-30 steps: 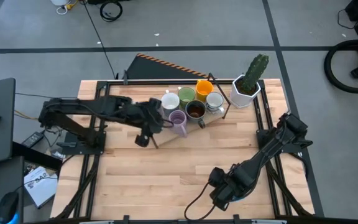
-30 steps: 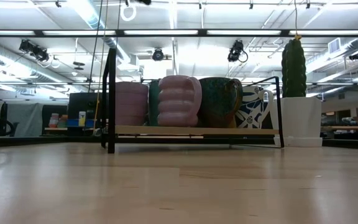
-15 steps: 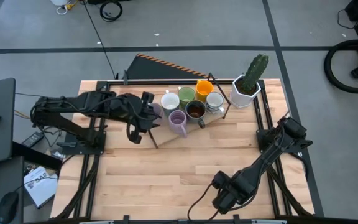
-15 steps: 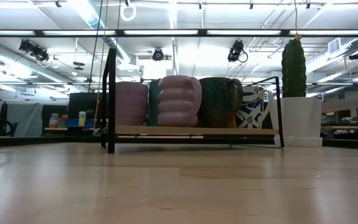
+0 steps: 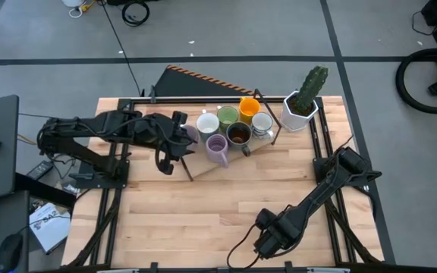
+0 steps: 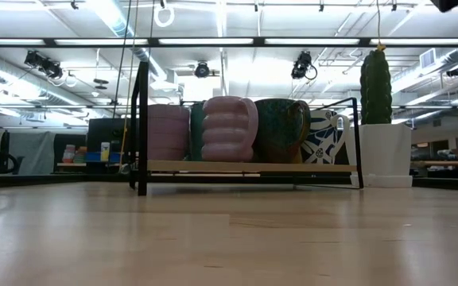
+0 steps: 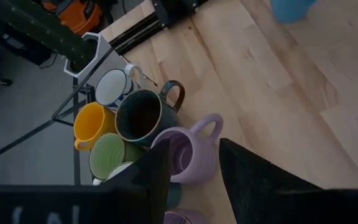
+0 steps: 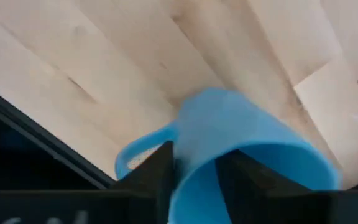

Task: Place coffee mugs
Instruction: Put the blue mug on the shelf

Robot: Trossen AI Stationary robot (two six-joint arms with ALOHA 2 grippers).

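**Right gripper at the blue mug, left gripper open by the rack**

Right gripper [image 5: 268,239] hangs low over the near edge of the table [image 5: 218,205]. From above it covers the blue mug [image 8: 247,149], which cannot be made out in that view. In the right wrist view the mug fills the lower middle of the picture, tilted, mouth toward the camera, handle out to one side, right at the gripper [image 8: 194,155]. Whether it is clamped or merely touched cannot be told. The left wrist view catches only a blue scrap [image 7: 291,7], cut off by the picture's edge, well apart from the rack.

Left gripper [image 5: 167,161] sits at the left end of the rack [image 6: 245,167] on the far side of the table. Its jaws stand apart with nothing between them; past the gap [image 7: 194,149] shows the purple mug [image 7: 188,152].

The rack holds the orange mug [image 5: 249,106], green mug [image 5: 227,116], brown mug [image 5: 238,133], purple mug [image 5: 218,146] and two white mugs [image 5: 208,121] [image 5: 262,121]. A second purple mug [image 6: 168,131] is clear in the low view but largely hidden under the left arm from above and cut off in the left wrist view. The cactus pot [image 5: 302,106] stands just beside the rack's right end.

One white mug [image 6: 324,135] bears a dark blue pattern; half hidden behind the brown mug [image 6: 281,129], it cannot be read as lettering.
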